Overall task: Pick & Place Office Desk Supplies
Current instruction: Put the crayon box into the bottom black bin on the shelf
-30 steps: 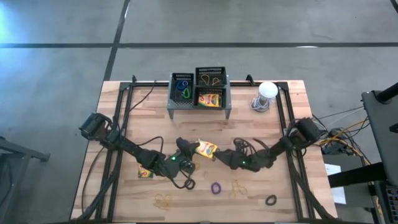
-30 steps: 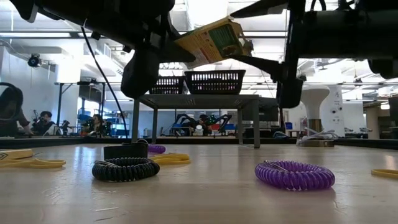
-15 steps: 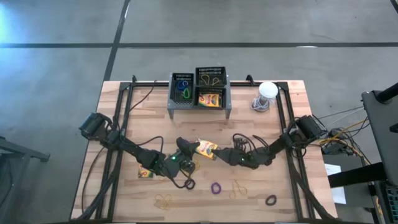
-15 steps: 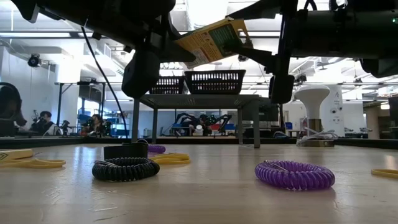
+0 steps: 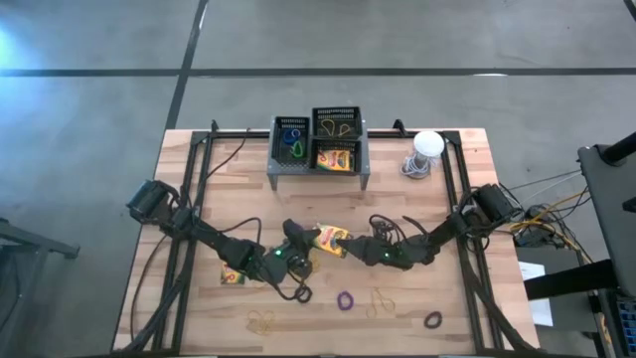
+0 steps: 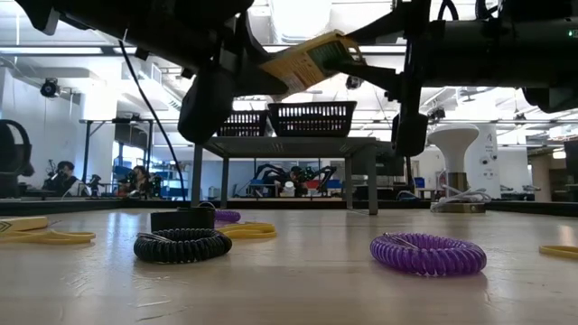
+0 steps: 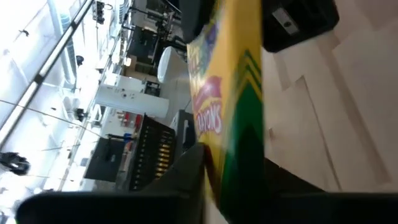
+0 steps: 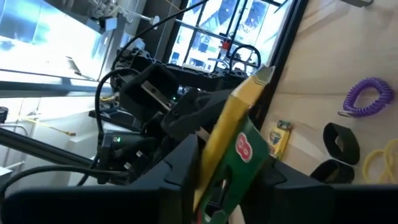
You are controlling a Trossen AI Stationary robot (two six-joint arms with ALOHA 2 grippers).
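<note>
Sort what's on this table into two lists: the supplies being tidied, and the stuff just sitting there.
Job items:
held crayon box
crayon box on table
crayon box in rack
purple loop band
black loop band
tan rubber bands

Just there:
mesh rack
white-domed object

Legible print — one item only: the crayon box (image 7: 233, 106), yellow and green, carries red lettering ending in "…ONS" in the left wrist view. Other boxes, rack, room signs — nothing readable.
</note>
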